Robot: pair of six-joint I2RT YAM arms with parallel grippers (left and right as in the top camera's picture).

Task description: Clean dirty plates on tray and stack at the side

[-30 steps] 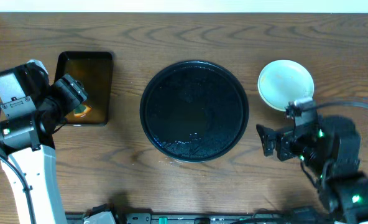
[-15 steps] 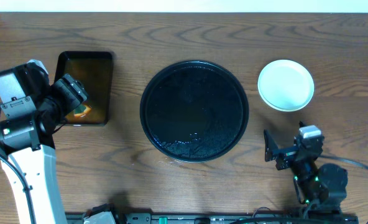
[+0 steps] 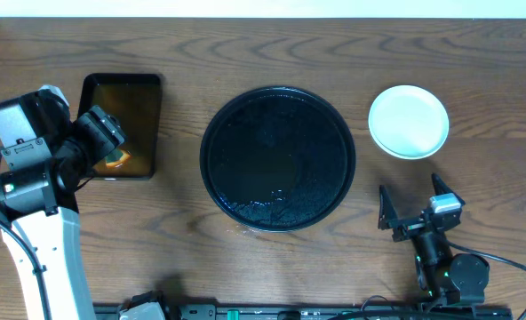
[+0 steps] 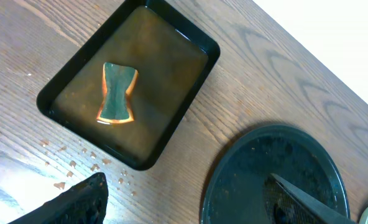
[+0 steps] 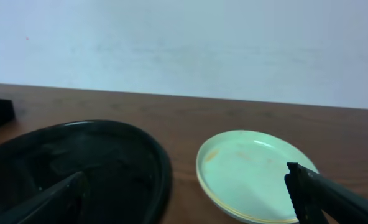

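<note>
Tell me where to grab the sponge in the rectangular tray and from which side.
Grip the sponge at its narrow waist, coming straight down from above. It lies flat in the liquid of the rectangular tray, walled in all round, and its pinched-in sides would likely seat the fingers of the open left pincer.

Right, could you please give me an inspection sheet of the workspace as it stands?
Surface: brown wood-grain table, brownish droplets on it.
Job's things: large round glossy black tray wet-looking, plateless; pale mint round plate right of it, on the table.
Clutter: rectangular black tray of brownish liquid holding a green sponge.
Pincers: left pincer open, empty; right pincer open, empty.
Cables: black cable by the right arm.
Surroundings: white wall.
</note>
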